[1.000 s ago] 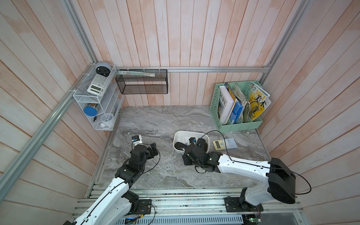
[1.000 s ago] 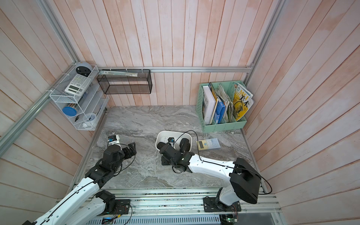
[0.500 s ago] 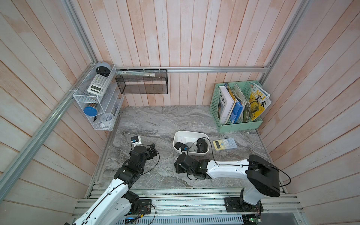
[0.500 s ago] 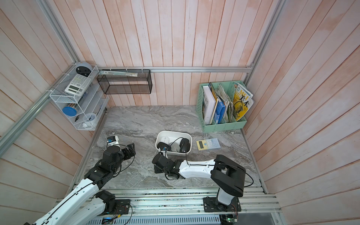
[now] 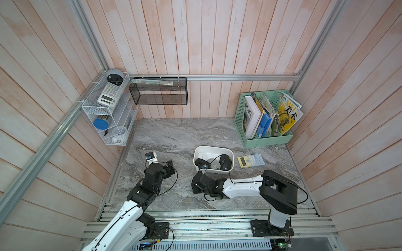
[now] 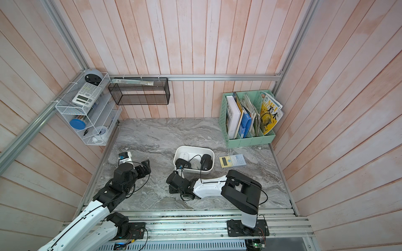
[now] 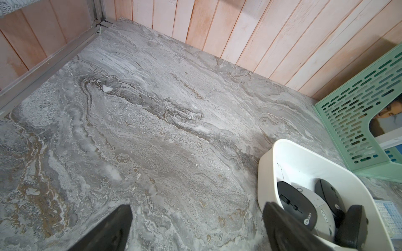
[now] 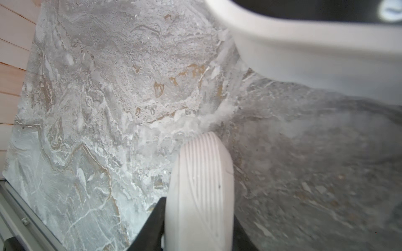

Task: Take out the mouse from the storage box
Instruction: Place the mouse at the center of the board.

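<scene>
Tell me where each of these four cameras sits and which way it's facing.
Both top views: high above the robot's base, looking down on the table and storage box; left arm and right arm show.
Left wrist: on the left arm, facing across the table toward the wooden wall; the open left hand's fingers show.
Right wrist: on the right arm, low over the table, facing the storage box's outer wall; the right hand grips a white ribbed object.
Shared: all four show the storage box.
</scene>
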You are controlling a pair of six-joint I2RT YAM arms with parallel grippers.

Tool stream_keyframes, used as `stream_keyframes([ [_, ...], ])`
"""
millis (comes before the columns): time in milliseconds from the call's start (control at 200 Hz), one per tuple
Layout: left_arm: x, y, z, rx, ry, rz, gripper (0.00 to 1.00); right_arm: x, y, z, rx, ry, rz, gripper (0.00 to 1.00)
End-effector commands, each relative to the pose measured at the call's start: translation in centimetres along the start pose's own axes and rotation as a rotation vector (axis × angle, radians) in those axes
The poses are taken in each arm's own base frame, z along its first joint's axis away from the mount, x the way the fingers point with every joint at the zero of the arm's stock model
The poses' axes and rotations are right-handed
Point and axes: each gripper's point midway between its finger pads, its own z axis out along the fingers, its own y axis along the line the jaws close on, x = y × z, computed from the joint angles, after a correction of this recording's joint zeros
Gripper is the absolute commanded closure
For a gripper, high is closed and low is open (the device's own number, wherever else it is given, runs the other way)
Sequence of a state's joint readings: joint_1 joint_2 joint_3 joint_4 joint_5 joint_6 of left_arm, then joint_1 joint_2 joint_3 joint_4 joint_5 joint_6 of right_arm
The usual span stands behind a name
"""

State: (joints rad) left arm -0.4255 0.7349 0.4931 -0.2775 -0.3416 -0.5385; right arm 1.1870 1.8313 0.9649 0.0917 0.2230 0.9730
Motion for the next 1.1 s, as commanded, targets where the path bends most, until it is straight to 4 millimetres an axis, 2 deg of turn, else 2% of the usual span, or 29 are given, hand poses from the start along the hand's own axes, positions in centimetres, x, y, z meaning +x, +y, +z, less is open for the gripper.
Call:
stream_keyframes([
  [0, 0.5, 0.4, 0.0, -0.009, 0.011, 0.003, 0.0, -0.5, 1.5, 1.0, -0.029, -0.007, 0.019, 0.74],
  [135, 0.4, 0.5, -0.2, -0.01, 0.005, 0.002, 0.0, -0.4, 1.9, 2.2, -0.035, 0.005, 0.035, 0.68],
  [275, 0.4, 0.6, -0.2, -0.01, 0.004, 0.002, 0.0, -0.1, 1.4, 2.7, -0.041, 0.017, 0.068, 0.57],
  [360, 0.5, 0.5, -0.1, -0.008, 0.007, 0.002, 0.0, 0.1, 0.9, 2.4, -0.043, 0.016, 0.079, 0.5],
  [615, 0.8, 0.4, 0.3, -0.009, 0.022, 0.008, 0.0, -0.2, -0.3, 1.1, -0.026, -0.013, 0.076, 0.41],
  [725, 0.9, 0.5, 0.4, -0.015, 0.022, 0.012, 0.0, -0.7, -0.5, 0.3, -0.02, -0.029, 0.055, 0.31],
  [850, 1.0, 0.6, 0.5, -0.024, 0.025, 0.015, 0.0, -1.4, -1.3, -1.4, 0.019, -0.055, 0.015, 0.19],
  [935, 1.2, 0.6, 0.7, -0.025, 0.031, 0.018, 0.0, -2.6, -2.5, -3.3, 0.071, -0.101, 0.002, 0.16],
  [1095, 2.1, -0.8, 1.6, 0.033, 0.081, 0.026, 0.0, -6.1, -5.5, -9.6, 0.21, -0.25, -0.047, 0.15],
])
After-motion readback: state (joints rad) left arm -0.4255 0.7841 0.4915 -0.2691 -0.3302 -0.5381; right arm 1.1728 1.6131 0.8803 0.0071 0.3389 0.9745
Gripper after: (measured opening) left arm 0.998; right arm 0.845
